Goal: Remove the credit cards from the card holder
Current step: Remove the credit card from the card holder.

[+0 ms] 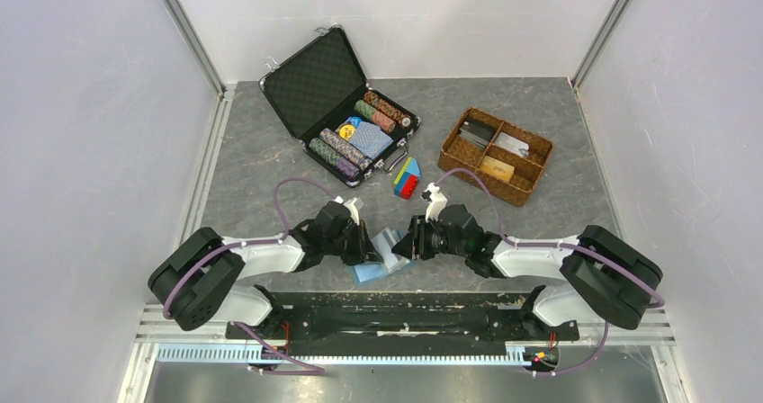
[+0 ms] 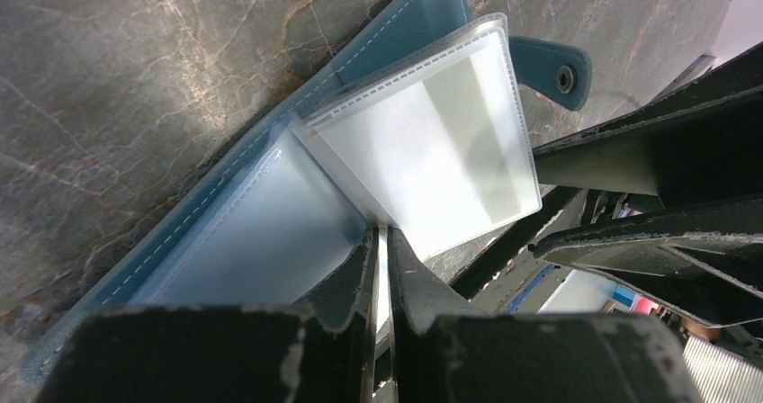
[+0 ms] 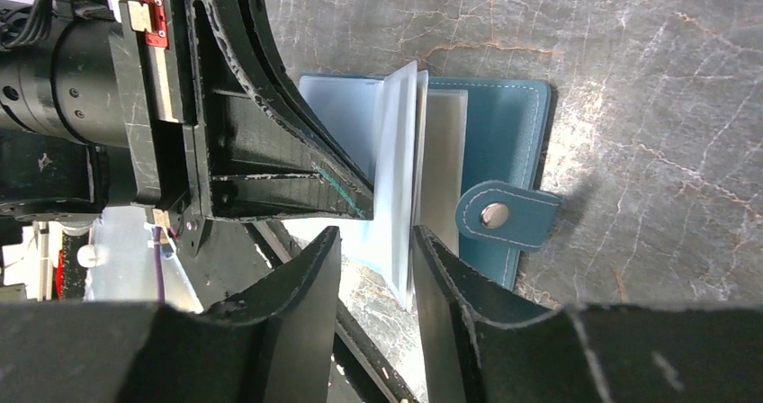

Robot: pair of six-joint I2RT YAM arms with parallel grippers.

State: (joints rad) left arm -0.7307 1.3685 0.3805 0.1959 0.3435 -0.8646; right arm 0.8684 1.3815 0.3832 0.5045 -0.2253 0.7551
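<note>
The light-blue card holder [image 1: 376,264] lies open on the table between my two grippers. Its blue cover [image 2: 270,151] is spread flat and its clear sleeves [image 2: 432,151] fan upward. My left gripper [image 2: 382,234] is shut on the edge of one thin clear sleeve. My right gripper [image 3: 376,234] is open, with the edges of the standing sleeves [image 3: 405,178] between its fingers, close to the right one. The snap tab [image 3: 497,214] points to the right. No card shows in the sleeves. An orange-yellow credit card [image 1: 497,169] and a greyish one [image 1: 475,133] lie in the wicker tray.
The brown wicker tray [image 1: 531,165] stands at the back right. An open black chip case [image 1: 346,106] with chips and a blue-patterned deck sits at the back centre. A small coloured block [image 1: 407,180] lies in front of it. White walls close in both sides.
</note>
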